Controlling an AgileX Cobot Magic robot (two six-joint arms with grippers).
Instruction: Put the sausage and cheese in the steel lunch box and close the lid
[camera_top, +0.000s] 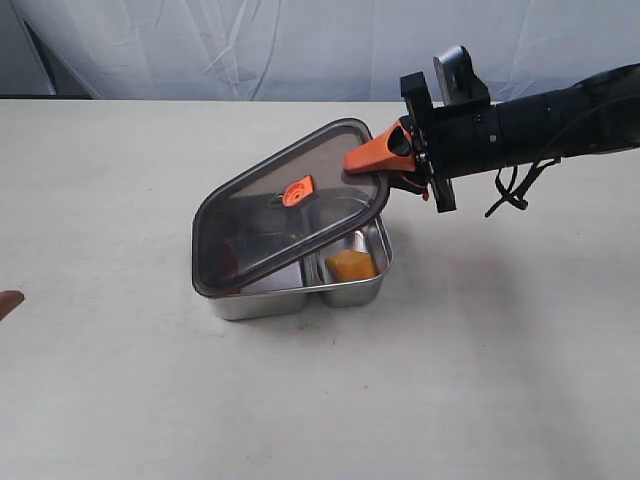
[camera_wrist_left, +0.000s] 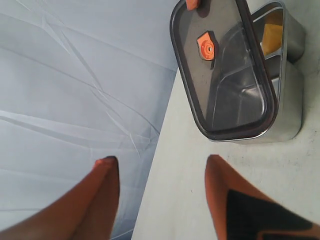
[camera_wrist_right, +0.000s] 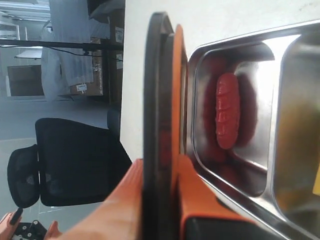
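Right gripper (camera_top: 370, 165): clenched, its orange fingers (camera_wrist_right: 195, 200) pinching one corner edge of the dark smoky translucent rounded-rectangle lid (camera_top: 255, 220).
Lid: tilted, high at the gripped corner and sloping down away from the right gripper. The low end sits at the left rim of the box, and contact there cannot be told. A small orange tab (camera_top: 297, 190) sits at its centre.
Steel lunch box (camera_top: 345, 295): a shiny stainless rectangular two-compartment tray on the pale table (camera_top: 120, 390), directly below the right gripper's fingers and only partly covered.
Sausage (camera_wrist_right: 227, 117): glossy red and grooved, lying in the larger compartment, beneath the raised lid.
Cheese (camera_top: 350, 265): a yellow-orange wedge in the smaller compartment, uncovered, just under the right gripper.
Left gripper (camera_wrist_left: 160, 165): released, fingers spread wide with nothing between them, and the box and lid are ahead of it, well apart.
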